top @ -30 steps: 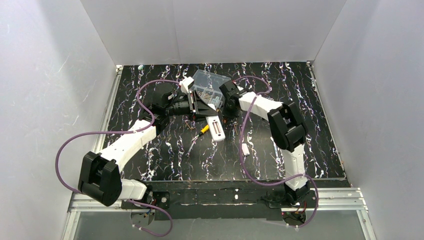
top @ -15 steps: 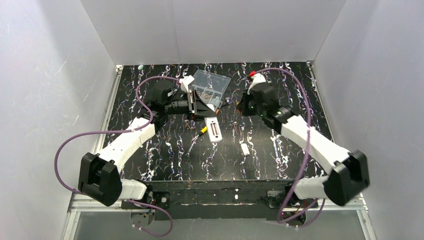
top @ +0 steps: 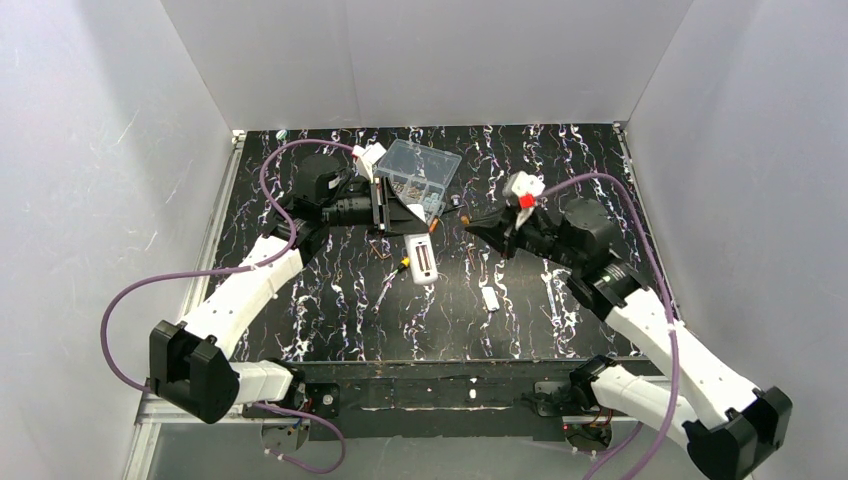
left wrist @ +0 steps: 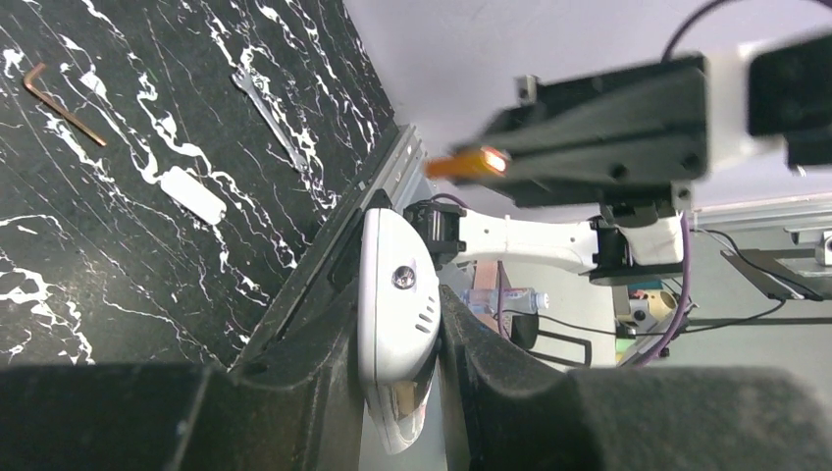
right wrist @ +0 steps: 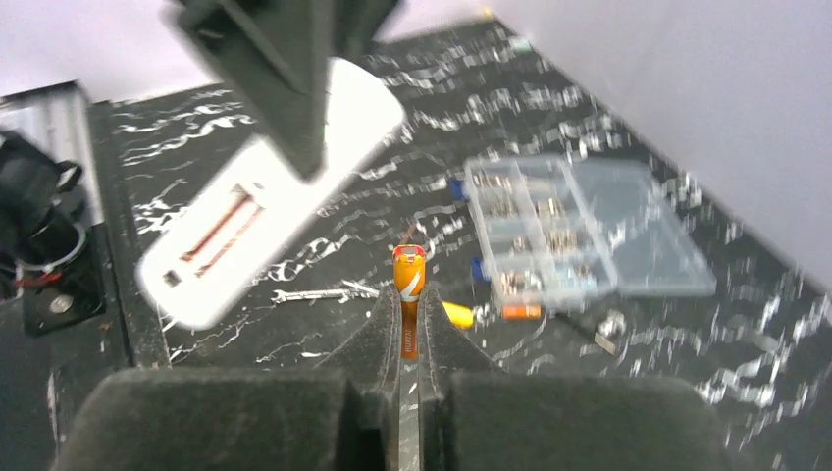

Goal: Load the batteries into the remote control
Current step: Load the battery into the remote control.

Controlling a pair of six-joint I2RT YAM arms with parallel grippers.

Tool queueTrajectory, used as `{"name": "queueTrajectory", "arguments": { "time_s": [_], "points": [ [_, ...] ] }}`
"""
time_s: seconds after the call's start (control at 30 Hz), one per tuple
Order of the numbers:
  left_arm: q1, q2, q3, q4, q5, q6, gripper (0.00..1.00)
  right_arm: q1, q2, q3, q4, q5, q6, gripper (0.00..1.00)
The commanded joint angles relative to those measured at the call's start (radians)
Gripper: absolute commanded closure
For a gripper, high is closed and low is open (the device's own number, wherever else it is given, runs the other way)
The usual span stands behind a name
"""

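Observation:
My left gripper [top: 398,214] [left wrist: 407,285] is shut on one end of the white remote control [top: 422,258] [left wrist: 397,324] and holds it above the table. In the right wrist view the remote control [right wrist: 265,196] shows its open battery bay with springs. An orange battery [right wrist: 408,285] sticks out lengthwise, pinched between the fingers of my right gripper [right wrist: 408,306] [top: 478,228]. That battery [left wrist: 471,164] points toward the remote from a short distance. A second small orange cylinder [right wrist: 520,311] lies by the clear box.
A clear compartmented box [top: 420,170] [right wrist: 579,226] sits behind the remote. A yellow-handled screwdriver [top: 403,265] [right wrist: 454,314], a small white plate [top: 490,297] [left wrist: 193,194], a flat wrench [left wrist: 270,118] and a hex key [left wrist: 59,93] lie on the black marbled table.
The right arm has swung from over the clear box out to the right, and its gripper now points left at the remote. The left arm and remote shifted slightly left.

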Motion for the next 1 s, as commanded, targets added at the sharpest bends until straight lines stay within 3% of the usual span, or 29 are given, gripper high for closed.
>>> {"name": "queueTrajectory", "arguments": {
  "time_s": [0.0, 0.17, 0.33, 0.5, 0.73, 0.87, 0.97],
  "points": [
    [0.006, -0.051, -0.017, 0.103, -0.01, -0.017, 1.0, 0.001, -0.098, -0.009, 0.092, -0.296, -0.207, 0.99],
    [0.006, -0.032, -0.009, 0.167, -0.008, -0.079, 1.0, 0.001, -0.143, -0.03, 0.094, -0.527, -0.322, 0.99],
    [0.006, -0.025, -0.01, 0.19, -0.011, -0.098, 1.0, 0.001, -0.18, -0.025, 0.129, -0.618, -0.345, 0.99],
    [0.006, -0.046, -0.037, 0.253, -0.04, -0.104, 1.0, 0.001, -0.19, 0.002, 0.081, -0.641, -0.376, 0.99],
    [0.003, -0.171, -0.193, 0.4, -0.256, 0.003, 1.0, 0.001, -0.186, 0.017, 0.047, -0.616, -0.379, 0.99],
    [0.0, -0.208, -0.203, 0.361, -0.283, 0.092, 1.0, 0.001, -0.175, 0.025, 0.049, -0.595, -0.354, 0.99],
    [-0.002, -0.217, -0.222, 0.438, -0.253, 0.117, 1.0, 0.002, -0.165, 0.028, 0.057, -0.59, -0.333, 0.99]
  ]
}}
